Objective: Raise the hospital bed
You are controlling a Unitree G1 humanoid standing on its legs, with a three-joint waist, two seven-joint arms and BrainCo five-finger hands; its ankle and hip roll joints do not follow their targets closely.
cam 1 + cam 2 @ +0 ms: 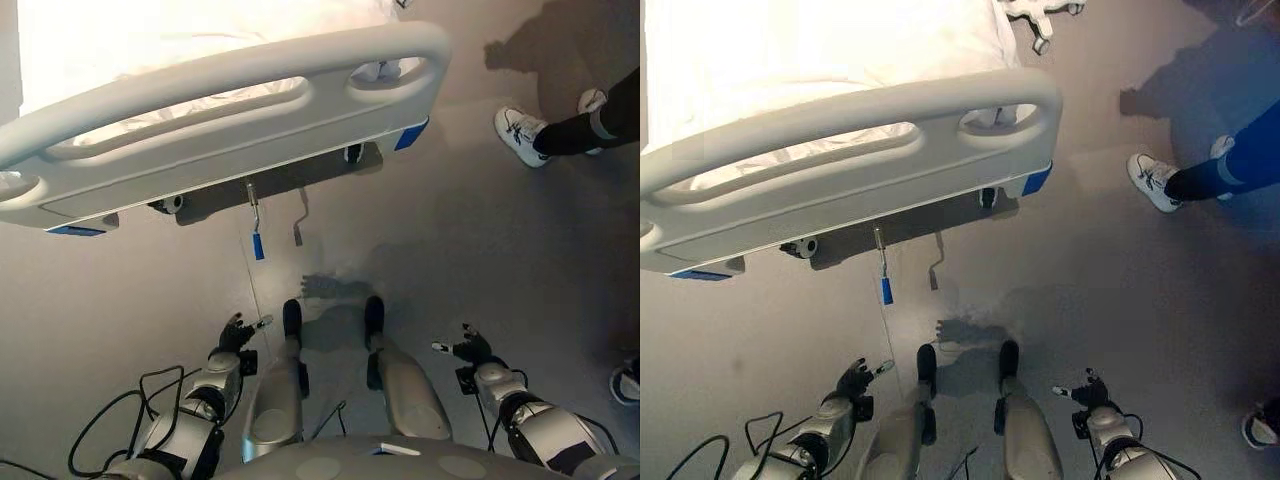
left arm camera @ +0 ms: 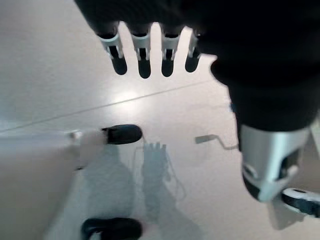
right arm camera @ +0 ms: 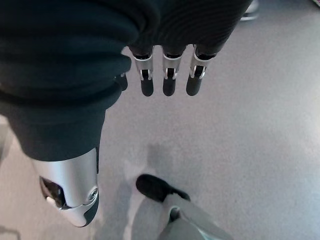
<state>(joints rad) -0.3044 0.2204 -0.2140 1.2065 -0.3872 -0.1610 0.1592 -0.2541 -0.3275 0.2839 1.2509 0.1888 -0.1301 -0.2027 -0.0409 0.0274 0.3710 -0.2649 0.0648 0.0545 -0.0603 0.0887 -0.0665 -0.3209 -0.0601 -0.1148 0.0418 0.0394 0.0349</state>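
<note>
Below the bed's footboard [image 1: 230, 110] | left hand [image 1: 236, 334] low, fingers spread | right hand [image 1: 470, 349] low, fingers spread

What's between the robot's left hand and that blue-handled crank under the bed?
Just bare grey floor, seen in the left eye view, between the left hand and the crank hanging below the footboard.

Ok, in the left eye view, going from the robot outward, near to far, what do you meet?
The robot's open left hand and open right hand → blue-tipped metal crank handle hanging under the bed → grey plastic footboard with cut-out grips → white sheeted mattress.
</note>
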